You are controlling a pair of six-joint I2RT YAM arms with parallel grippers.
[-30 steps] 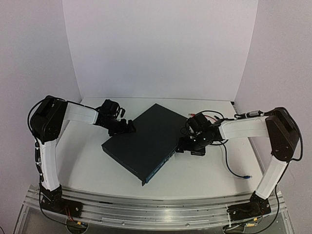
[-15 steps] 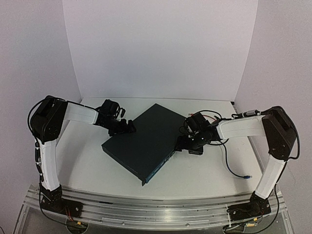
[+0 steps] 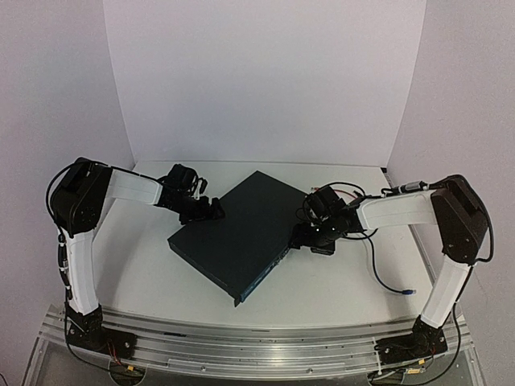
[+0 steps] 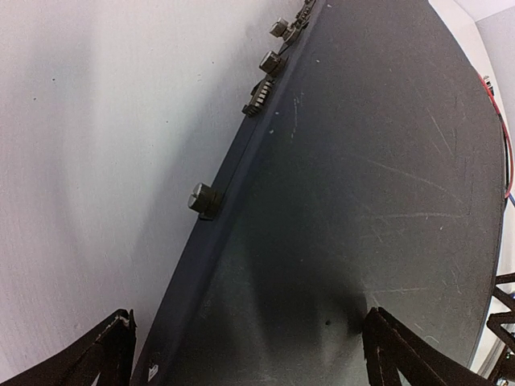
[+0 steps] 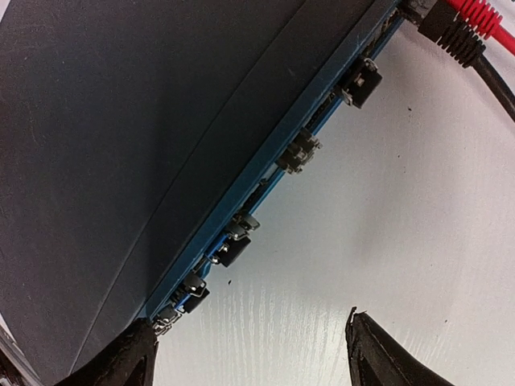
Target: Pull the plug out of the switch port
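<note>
Two arms reached in toward the switch, which lay flat on the white bench at the centre of the overhead frame, turned at an angle with one corner toward the bottom. The left hand sat at the switch's upper-left edge, and the right hand at its blue-tinged right edge.

From the left wrist I saw the switch fill the right of the frame. The left hand was spread wide at the bottom, one finger low left over the bench and the other low right over the dark lid. Only the switch's edge lay between them, and I could not tell whether either finger touched it.

From the right wrist, the right hand was also wide and held nothing. Its left finger was just beside the lower end of the row of sockets on the switch, and its other finger was over bare bench. The plug, a black ribbed boot with a red ribbed boot just beside it, sat in the upper right corner, well apart from the fingers. The frame cut off where it met the port. A loose black cable with a blue tip curled on the bench at the right of the overhead frame.
</note>
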